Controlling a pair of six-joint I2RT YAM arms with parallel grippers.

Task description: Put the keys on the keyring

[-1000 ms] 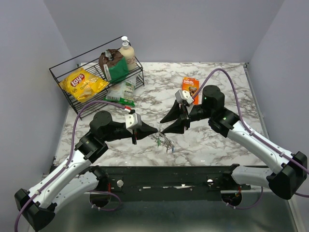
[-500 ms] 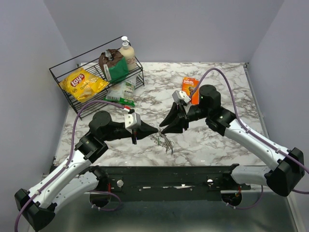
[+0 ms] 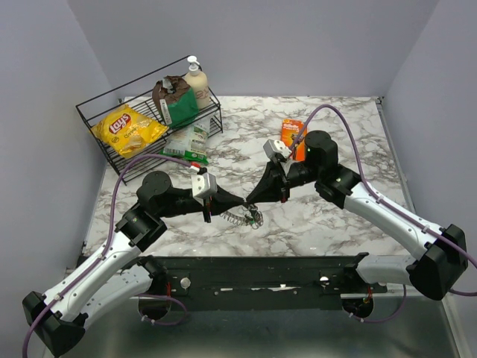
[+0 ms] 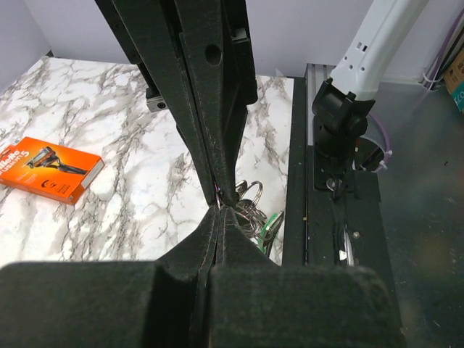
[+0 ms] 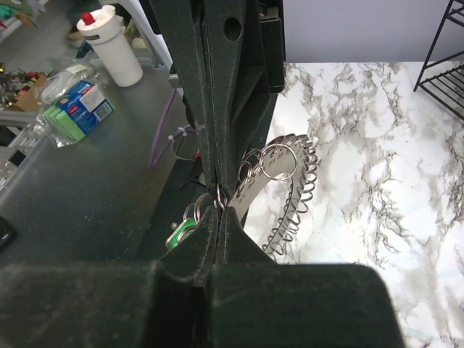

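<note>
Jaws shut on both arms, meeting tip to tip over the keyring [image 3: 242, 218] at the lower centre of the overhead view.
On the marble table [image 3: 335, 142], the left gripper [image 3: 240, 201] reached in from the lower left and the right gripper [image 3: 254, 199] from the right, each closed with no gap showing. In the wrist views a small loop of the keyring sat nipped exactly where the two tips met, so both probably pinched it from opposite sides to brace it for threading. Its fan of silvery pieces spread just under the tips, near the table's front edge. A green key [image 5: 180, 233] lay against the bunch, lower left of the right wrist view. Whether it was threaded could not be told, and no red or blue key showed.
</note>
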